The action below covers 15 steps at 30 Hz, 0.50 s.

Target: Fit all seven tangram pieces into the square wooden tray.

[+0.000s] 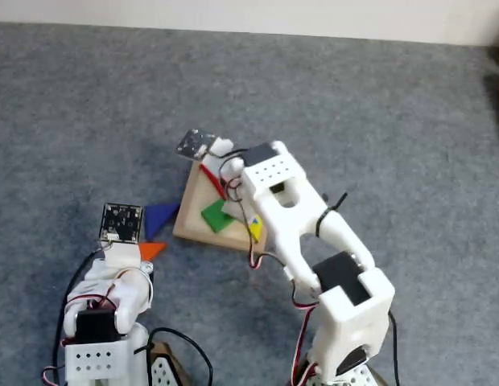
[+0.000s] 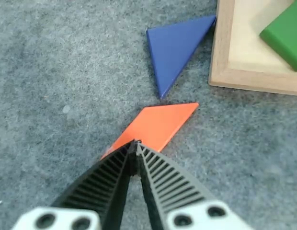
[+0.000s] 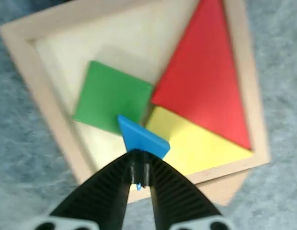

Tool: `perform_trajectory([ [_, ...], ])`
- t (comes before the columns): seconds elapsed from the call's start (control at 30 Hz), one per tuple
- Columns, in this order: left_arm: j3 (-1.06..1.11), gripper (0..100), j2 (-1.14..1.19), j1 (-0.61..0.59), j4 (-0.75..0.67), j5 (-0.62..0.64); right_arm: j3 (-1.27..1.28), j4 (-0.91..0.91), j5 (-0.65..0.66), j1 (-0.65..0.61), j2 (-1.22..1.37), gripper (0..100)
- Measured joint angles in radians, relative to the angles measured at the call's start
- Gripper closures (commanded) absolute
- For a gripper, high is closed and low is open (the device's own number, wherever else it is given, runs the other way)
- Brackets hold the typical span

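- Between the fingers of the right gripper [image 3: 140, 160] sits a small light-blue piece [image 3: 141, 139], pinched by its near corner and hanging over the tray [image 3: 91, 17].
- Just beyond those fingertips lies the green square [image 3: 112, 98]. To one side of them is the yellow triangle [image 3: 196, 148], and the big red triangle [image 3: 206, 81] is farther off against the tray wall.
- Step in hand, as I judge it: setting the light-blue piece into the tray, with three pieces already seated.
- Next move likely calls for turning the piece so its edges line up with the gap between green and yellow, then lowering it flat. At present it overlaps the green corner and could ride up on it.
- Left gripper [image 2: 134, 146]: fingers pressed together, tips at the near corner of the orange piece [image 2: 158, 124], which lies flat on the grey carpet [image 2: 52, 72]. Cannot tell whether they nip its edge.
- Ahead of the left fingertips, past the orange piece, the dark-blue triangle [image 2: 175, 45] lies with one point touching the tray's outer rim.
- Right wrist view gives the fit among the seated pieces, where the high view has the arm across much of the tray.
- High view gives the wider layout, with the orange and dark-blue pieces beside the tray on the left arm's side.
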Motion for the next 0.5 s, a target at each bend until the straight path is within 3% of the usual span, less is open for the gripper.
perform_trajectory([
  [0.2,0.000,100,0.000,0.000,0.000,0.000,0.015,0.066,-0.043,-0.072,0.009,99.4],
  [0.5,0.000,100,0.000,0.000,0.000,0.000,0.023,0.095,-0.044,-0.078,0.011,99.4],
])
